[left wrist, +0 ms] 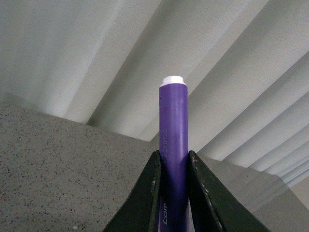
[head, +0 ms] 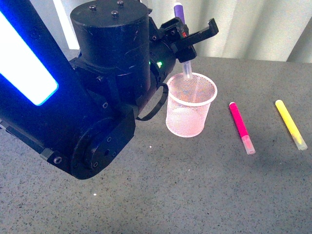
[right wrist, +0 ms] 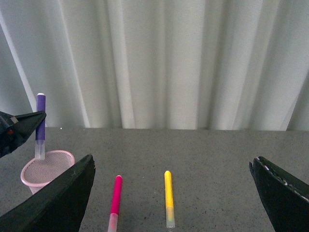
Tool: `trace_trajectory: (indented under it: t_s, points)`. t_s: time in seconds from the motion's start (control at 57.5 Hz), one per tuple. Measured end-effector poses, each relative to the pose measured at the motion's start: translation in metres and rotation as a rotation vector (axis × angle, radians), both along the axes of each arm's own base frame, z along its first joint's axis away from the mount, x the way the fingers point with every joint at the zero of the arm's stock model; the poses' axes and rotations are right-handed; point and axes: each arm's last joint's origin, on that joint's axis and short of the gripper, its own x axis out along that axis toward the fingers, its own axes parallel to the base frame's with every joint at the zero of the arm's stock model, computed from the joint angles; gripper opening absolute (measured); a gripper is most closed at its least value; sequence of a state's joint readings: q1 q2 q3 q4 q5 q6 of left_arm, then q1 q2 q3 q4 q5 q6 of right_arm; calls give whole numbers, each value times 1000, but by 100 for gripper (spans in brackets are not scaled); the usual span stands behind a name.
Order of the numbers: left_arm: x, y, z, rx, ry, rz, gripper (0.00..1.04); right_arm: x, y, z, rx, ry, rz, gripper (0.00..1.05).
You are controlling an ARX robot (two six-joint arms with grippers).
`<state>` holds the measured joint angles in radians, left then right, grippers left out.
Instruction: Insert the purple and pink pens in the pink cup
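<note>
Left gripper (head: 187, 43) clamps the purple pen (head: 179, 10) upright, clear cap down, over the pink cup (head: 192, 103). The tip seems level with the rim, hard to call. Right gripper (right wrist: 171, 163) hangs wide open. Pink pen (head: 240, 123) lies flat beside the cup.

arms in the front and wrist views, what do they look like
The left arm is black, with bulky rounded housings and small screws on a round joint cap. A white light strip edged in blue runs along one link, a green light glows near the wrist, and a black cable loops beside it. The left gripper and right gripper are black; the left has a red spot.
</note>
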<state>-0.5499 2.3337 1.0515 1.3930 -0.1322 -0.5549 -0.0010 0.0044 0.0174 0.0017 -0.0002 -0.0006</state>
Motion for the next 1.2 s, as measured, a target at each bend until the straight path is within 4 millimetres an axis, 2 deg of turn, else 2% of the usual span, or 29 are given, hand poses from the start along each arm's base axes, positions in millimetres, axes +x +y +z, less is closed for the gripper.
trace_trajectory:
  t_s: [0.052, 0.226, 0.539, 0.609, 0.748, 0.8, 0.835, 0.852, 0.904, 0.922, 0.957, 1.026, 1.078, 1.096, 1.2]
  points:
    - [0, 0, 0, -1, 0, 0, 15, 0, 0, 0, 0, 0, 0, 98]
    - [0, 0, 0, -1, 0, 0, 50, 0, 0, 0, 0, 0, 0, 98]
    - [0, 0, 0, 0, 0, 0, 100, 0, 0, 0, 0, 0, 0, 98]
    - [0, 1, 0, 0, 1, 1, 97, 0, 0, 0, 0, 0, 0, 98]
    - [0, 8, 1, 6, 5, -3, 98, 0, 0, 0, 0, 0, 0, 98]
    - [-5, 24, 9, 26, 11, -40, 98, 0, 0, 0, 0, 0, 1, 98]
    - [-10, 43, 26, 41, 9, -43, 98, 0, 0, 0, 0, 0, -2, 98]
    - [-10, 45, 28, 42, 6, -40, 98, 0, 0, 0, 0, 0, -2, 98]
    - [-10, 66, 55, 49, -24, -29, 98, 0, 0, 0, 0, 0, -2, 98]
    - [-11, 76, 70, 55, -49, -27, 98, 0, 0, 0, 0, 0, -3, 98]
    - [-13, 87, 83, 65, -70, -25, 98, 0, 0, 0, 0, 0, -2, 98]
    - [-23, 122, 116, 107, -88, -21, 98, 0, 0, 0, 0, 0, 0, 98]
    - [-30, 140, 126, 145, -70, -35, 98, 0, 0, 0, 0, 0, 1, 98]
    - [-37, 154, 131, 165, -52, -47, 98, 0, 0, 0, 0, 0, 1, 98]
    - [-63, 205, 150, 246, -16, -66, 98, 0, 0, 0, 0, 0, 0, 98]
